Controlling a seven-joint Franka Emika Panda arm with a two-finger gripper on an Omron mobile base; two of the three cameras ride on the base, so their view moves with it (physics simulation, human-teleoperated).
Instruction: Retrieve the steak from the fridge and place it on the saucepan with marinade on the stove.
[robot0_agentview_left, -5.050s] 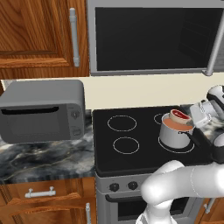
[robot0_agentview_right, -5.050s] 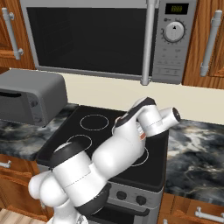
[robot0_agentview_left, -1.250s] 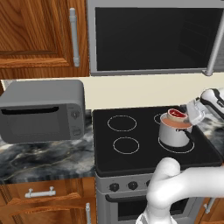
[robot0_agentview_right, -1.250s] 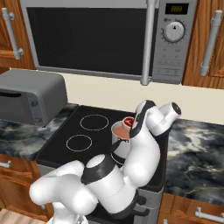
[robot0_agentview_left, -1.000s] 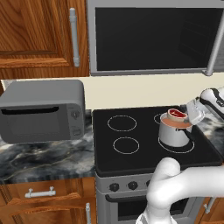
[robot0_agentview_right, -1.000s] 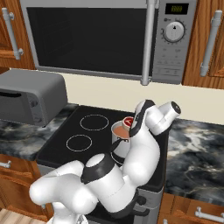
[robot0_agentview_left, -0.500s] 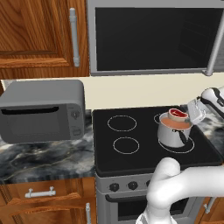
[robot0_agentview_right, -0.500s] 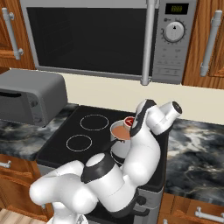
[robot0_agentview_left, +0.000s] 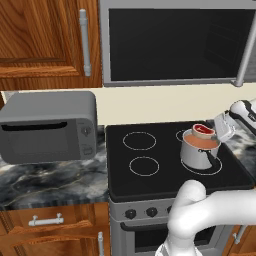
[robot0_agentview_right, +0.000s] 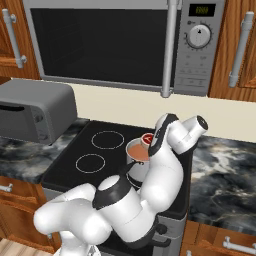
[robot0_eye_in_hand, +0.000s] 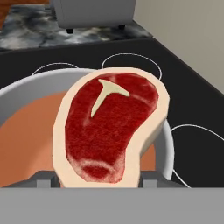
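The steak (robot0_agentview_left: 203, 131), red with a pale rim, hangs tilted just above the far right rim of the steel saucepan (robot0_agentview_left: 199, 155). The gripper (robot0_agentview_left: 216, 130) reaches in from the right and is shut on the steak's edge. Orange-red marinade (robot0_agentview_left: 202, 143) fills the pan, which stands on the right front burner of the black-topped stove (robot0_agentview_left: 150, 180). In the hand view the steak (robot0_eye_in_hand: 111, 127) hangs over the marinade (robot0_eye_in_hand: 26, 144) and the saucepan's rim (robot0_eye_in_hand: 30, 84). From the right base view the steak (robot0_agentview_right: 147, 139) shows beside the gripper (robot0_agentview_right: 151, 143), over the saucepan (robot0_agentview_right: 135, 160). The fridge is out of view.
A grey toaster oven (robot0_agentview_left: 47, 125) stands on the marble counter (robot0_agentview_left: 50, 185) left of the stove. A microwave (robot0_agentview_left: 175, 45) hangs above the burners. The pan's dark handle (robot0_agentview_left: 216, 162) points toward the stove's front. My own white arm (robot0_agentview_right: 150, 190) rises in front of the stove.
Over five seconds the arm's elbow has dropped away from in front of the pan. In the last second the steak and the gripper hold still above the saucepan.
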